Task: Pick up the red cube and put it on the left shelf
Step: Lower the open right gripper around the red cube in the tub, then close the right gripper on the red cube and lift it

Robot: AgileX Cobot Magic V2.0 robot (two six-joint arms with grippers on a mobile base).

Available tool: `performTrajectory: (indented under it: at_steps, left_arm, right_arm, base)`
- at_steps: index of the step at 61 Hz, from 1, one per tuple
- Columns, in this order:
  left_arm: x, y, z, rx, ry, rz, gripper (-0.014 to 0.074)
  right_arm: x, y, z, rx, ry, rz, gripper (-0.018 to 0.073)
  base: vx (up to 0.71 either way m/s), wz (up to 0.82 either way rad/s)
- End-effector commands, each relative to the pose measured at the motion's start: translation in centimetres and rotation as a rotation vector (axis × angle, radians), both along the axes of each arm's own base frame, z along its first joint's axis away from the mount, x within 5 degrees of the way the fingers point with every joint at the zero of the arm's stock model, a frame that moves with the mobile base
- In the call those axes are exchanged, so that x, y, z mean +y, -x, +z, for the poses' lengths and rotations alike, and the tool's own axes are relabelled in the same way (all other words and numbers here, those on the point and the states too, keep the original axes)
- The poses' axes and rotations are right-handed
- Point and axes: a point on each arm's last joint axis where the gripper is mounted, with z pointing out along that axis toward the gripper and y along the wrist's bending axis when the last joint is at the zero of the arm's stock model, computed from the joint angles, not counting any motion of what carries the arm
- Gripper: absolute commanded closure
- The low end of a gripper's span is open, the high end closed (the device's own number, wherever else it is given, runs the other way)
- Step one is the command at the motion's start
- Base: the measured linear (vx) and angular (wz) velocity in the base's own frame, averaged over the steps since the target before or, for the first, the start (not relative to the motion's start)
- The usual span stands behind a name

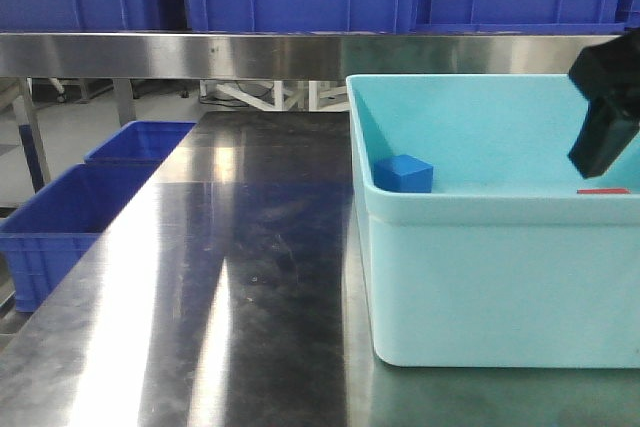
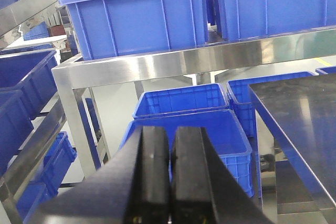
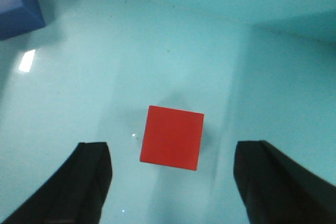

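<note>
The red cube (image 3: pixel 172 137) lies flat on the floor of a light cyan bin (image 1: pixel 480 277). In the front view only a thin red sliver of the cube (image 1: pixel 603 190) shows over the bin's front wall. My right gripper (image 3: pixel 172 149) is open and hangs above the cube, with one finger on each side of it, not touching. Its black body (image 1: pixel 605 117) sits over the bin's right end. My left gripper (image 2: pixel 170 148) is shut on nothing, off the table's left side. The left shelf (image 2: pixel 184 61) is a steel rack carrying blue crates (image 2: pixel 136 17); the front rail (image 1: pixel 200 55) of another rack, at the back, crosses the front view.
A blue cube (image 1: pixel 403 173) rests in the bin's left rear corner and shows again (image 3: pixel 18 9) at the top left of the right wrist view. The bin stands on a shiny steel table (image 1: pixel 230 277). Blue crates (image 1: pixel 70 212) sit on the floor to the left.
</note>
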Motion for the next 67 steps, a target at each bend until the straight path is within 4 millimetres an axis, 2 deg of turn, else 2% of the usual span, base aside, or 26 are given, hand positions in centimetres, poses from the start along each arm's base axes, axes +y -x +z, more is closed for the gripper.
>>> performTrajectory:
  at_steps: [1, 44, 56, 62, 67]
  left_arm:
    - [0.0, -0.1, 0.0, -0.06, 0.005, -0.004, 0.0491]
    - [0.0, -0.1, 0.0, -0.06, 0.005, -0.004, 0.0491]
    - [0.0, -0.1, 0.0, -0.06, 0.005, -0.004, 0.0491]
    - [0.0, -0.1, 0.0, -0.06, 0.005, -0.004, 0.0491]
    - [0.0, -0.1, 0.0, -0.06, 0.005, -0.004, 0.0491]
  right_arm:
    - [0.2, -0.8, 1.3, -0.083, -0.005, 0.017, -0.0033]
    - [1.0, -3.4, -2.8, -0.015, 0.009, 0.029, -0.0033]
    - [1.1, -3.8, -3.0, -0.035, 0.009, 0.038, -0.0027]
    - [1.2, -4.0, -2.8, -0.063, 0.002, 0.042, 0.0043]
    - [1.3, -4.2, -2.2, -0.084, -0.004, 0.042, 0.0181]
  base:
    - [0.0, 0.0]
    - [0.0, 0.0]
    - [0.0, 0.0]
    - [0.0, 0.0]
    - [0.0, 0.0]
